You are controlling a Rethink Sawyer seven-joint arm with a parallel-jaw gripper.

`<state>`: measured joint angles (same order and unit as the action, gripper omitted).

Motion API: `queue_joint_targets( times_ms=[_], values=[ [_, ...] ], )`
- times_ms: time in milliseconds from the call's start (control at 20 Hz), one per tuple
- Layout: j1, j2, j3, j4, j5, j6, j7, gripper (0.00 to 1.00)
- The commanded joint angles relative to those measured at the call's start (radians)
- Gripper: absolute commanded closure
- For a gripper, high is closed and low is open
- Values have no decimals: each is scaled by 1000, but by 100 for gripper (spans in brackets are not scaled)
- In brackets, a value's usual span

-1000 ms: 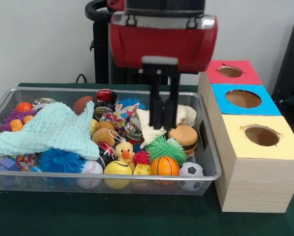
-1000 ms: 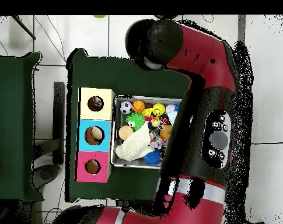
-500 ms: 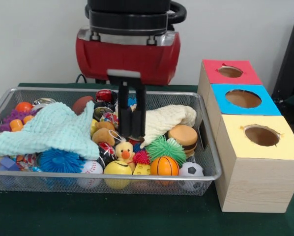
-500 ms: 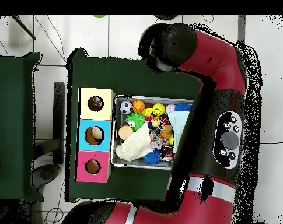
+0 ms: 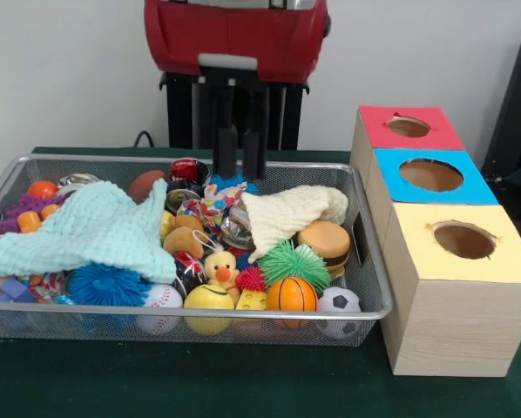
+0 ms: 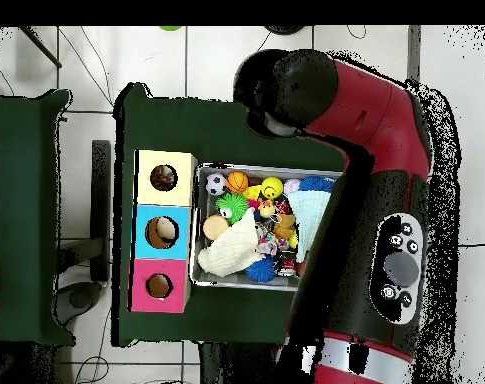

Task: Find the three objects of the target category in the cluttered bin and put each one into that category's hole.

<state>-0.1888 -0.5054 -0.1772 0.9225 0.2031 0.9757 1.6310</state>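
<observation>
Front and overhead views of a wire mesh bin [image 5: 369,287] on a green-covered bench [image 5: 191,383], with a three-compartment wooden box [image 5: 443,313] standing just beside it. The box carries a red-topped hole [image 5: 408,126], a blue-topped hole [image 5: 431,175] and a yellow-topped hole [image 5: 463,240]. The gripper [image 5: 241,161] hangs by the near side of the bin, its two black fingers [image 5: 228,157] slightly parted and holding nothing, their tips clear of the contents. The bin is filled with mixed toys: a mint knitted cloth [image 5: 91,226] draped over the side away from the box, a cream cloth [image 5: 291,212] near the centre, a toy hamburger [image 5: 324,244], a green spiky ball [image 5: 294,264], a blue spiky ball [image 5: 108,285], a rubber duck [image 5: 219,266], a small basketball [image 5: 291,294], a small soccer ball [image 5: 338,302], a baseball [image 5: 163,298] and a yellow ball [image 5: 208,299]. In the overhead view the red arm [image 6: 371,150] arches over one side of the bin.
</observation>
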Motion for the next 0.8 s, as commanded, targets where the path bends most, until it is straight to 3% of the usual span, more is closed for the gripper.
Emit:
queue_joint_targets(
  times_ms=[50, 800],
  values=[
    [3, -64, 33, 226, -79, 113, -33, 0],
    [-54, -153, 79, 469, -130, -62, -77, 0]
  ],
)
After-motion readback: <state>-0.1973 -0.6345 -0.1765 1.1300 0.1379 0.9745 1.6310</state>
